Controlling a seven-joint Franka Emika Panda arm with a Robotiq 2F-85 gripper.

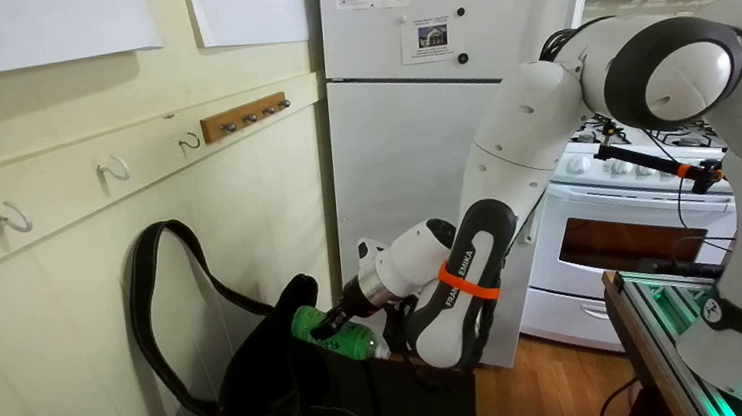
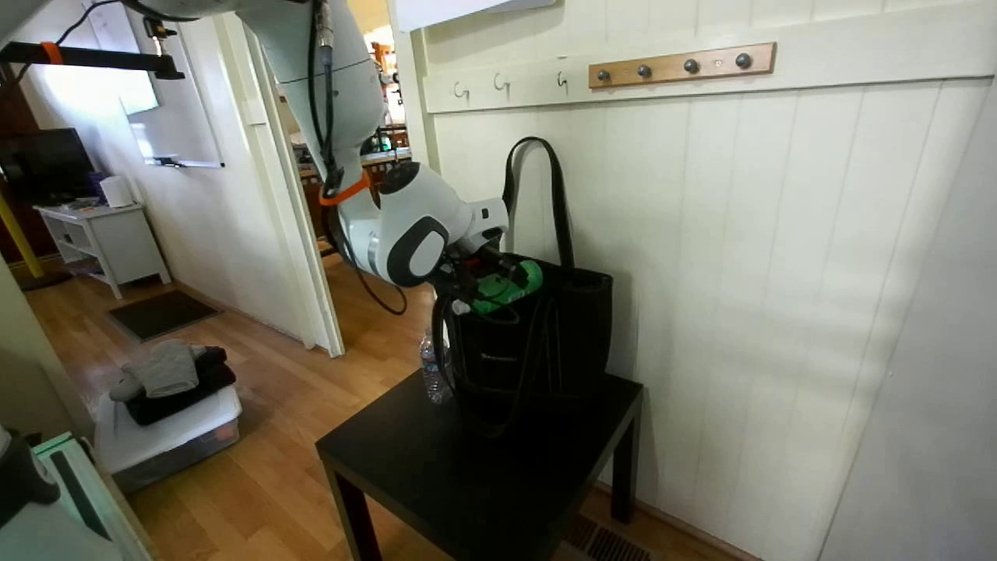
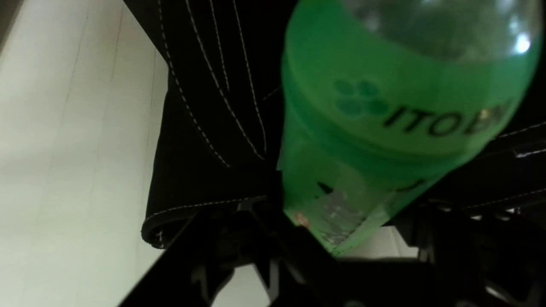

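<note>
Leaning at a slant, the green-labelled bottle (image 3: 362,140) is clamped by its body in the gripper (image 3: 345,213), at bottom centre of the wrist view; the body is prob. held because a firm two-sided hold is given there. In both exterior views the bottle is seen just at the top of the black bag (image 1: 251,379), lower left of centre in an exterior frame; the white cap (image 2: 461,308) is turned back twd the wrist, prob. so the rim is met by the base end and not by the arm (image 1: 515,138). Contact w/ the bag can't be told. The bag is stood upright on the black table (image 2: 459,460), nr the wall (image 2: 748,234), which prob. steadies it; one strap (image 1: 138,301) is propped up against that wall. A clear bottle (image 2: 433,366) is placed just left of the bag in frame. On the green label, "ITO E" can be read, the last letter lost to glare, w/ a four-leaf mark to the upper left. "EMIKA" is printed on the arm, the preceding word part-hidden by an orange band (image 1: 467,286). Notices (image 1: 428,40) on the fridge (image 1: 407,163), top centre, are too small to be read.
</note>
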